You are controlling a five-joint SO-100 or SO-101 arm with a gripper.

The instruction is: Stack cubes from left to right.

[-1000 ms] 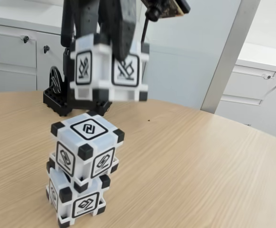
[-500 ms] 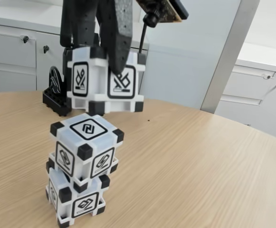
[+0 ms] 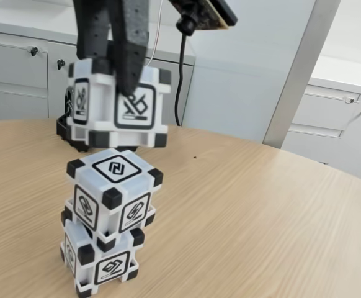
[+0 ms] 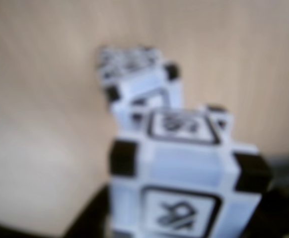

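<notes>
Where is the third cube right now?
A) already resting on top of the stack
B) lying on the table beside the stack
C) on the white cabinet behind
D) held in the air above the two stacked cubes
D: in the fixed view the tool grips the third cube in the air, with a gap above the two stacked cubes.

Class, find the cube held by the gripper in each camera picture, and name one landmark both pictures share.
Fixed view: the held cube hangs upper left, clamped in the gripper, just above the two-cube stack.
Wrist view: the held cube fills the lower centre, blurred.
Shared landmark: the two-cube stack on the wooden table.
</notes>
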